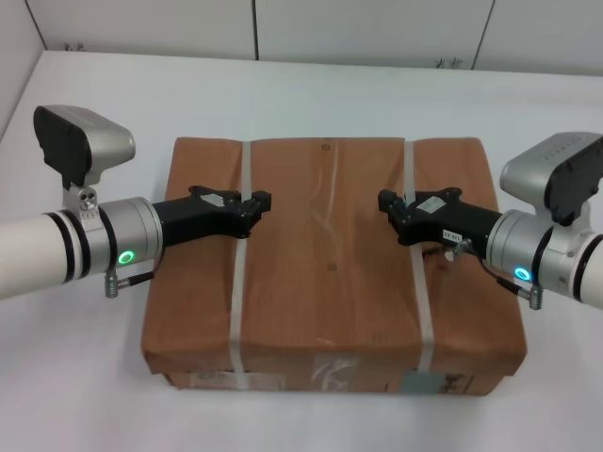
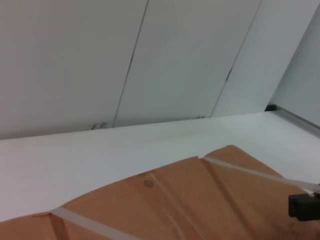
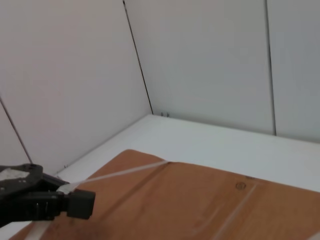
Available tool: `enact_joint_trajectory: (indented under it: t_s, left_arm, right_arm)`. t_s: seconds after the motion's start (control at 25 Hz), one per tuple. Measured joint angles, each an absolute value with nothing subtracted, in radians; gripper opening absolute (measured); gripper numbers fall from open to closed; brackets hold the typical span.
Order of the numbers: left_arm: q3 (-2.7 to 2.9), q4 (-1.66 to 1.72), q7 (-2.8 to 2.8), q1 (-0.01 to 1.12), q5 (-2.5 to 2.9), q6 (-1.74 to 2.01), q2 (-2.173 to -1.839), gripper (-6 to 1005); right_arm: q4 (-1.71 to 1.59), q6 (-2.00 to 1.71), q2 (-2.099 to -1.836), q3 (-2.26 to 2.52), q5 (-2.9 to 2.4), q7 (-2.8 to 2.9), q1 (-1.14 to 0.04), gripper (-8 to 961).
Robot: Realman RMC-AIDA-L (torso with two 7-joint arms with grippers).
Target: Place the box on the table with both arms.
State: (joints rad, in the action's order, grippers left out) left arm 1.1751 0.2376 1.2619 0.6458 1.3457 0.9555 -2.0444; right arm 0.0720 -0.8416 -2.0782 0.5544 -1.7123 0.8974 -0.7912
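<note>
The large flat brown cardboard box (image 1: 330, 264) hangs just above the white table (image 1: 311, 94), with two white straps and labels on its front side. My left gripper (image 1: 262, 202) reaches in from the left, low over the box top, and crosses the left strap (image 1: 243, 282). Its fingers look shut. My right gripper (image 1: 388, 204) reaches in from the right and crosses the right strap (image 1: 419, 292). It also looks shut. Each one holds its strap. The box top also shows in the left wrist view (image 2: 200, 200) and the right wrist view (image 3: 200, 200).
White wall panels (image 1: 377, 28) stand along the table's far edge. Bare tabletop lies beyond the box and on both sides of it. The left gripper (image 3: 75, 205) shows in the right wrist view, the right gripper (image 2: 303, 207) in the left wrist view.
</note>
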Motion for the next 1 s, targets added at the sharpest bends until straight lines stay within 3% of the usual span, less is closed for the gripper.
enact_joint_trajectory:
  t_s: [0.72,1.0]
  left_arm:
    - [1.185,0.181,1.227,0.669,1.349,0.891,-2.052,25]
    - [1.186,0.168,1.216,0.667,1.342,0.856,-2.055,74]
  right_arm:
    - [0.108,-0.800,-2.079,0.512,-1.753,0.925,-0.804,92]
    - [0.110,-0.773,-2.078,0.502,-1.755,0.935,-0.797,99]
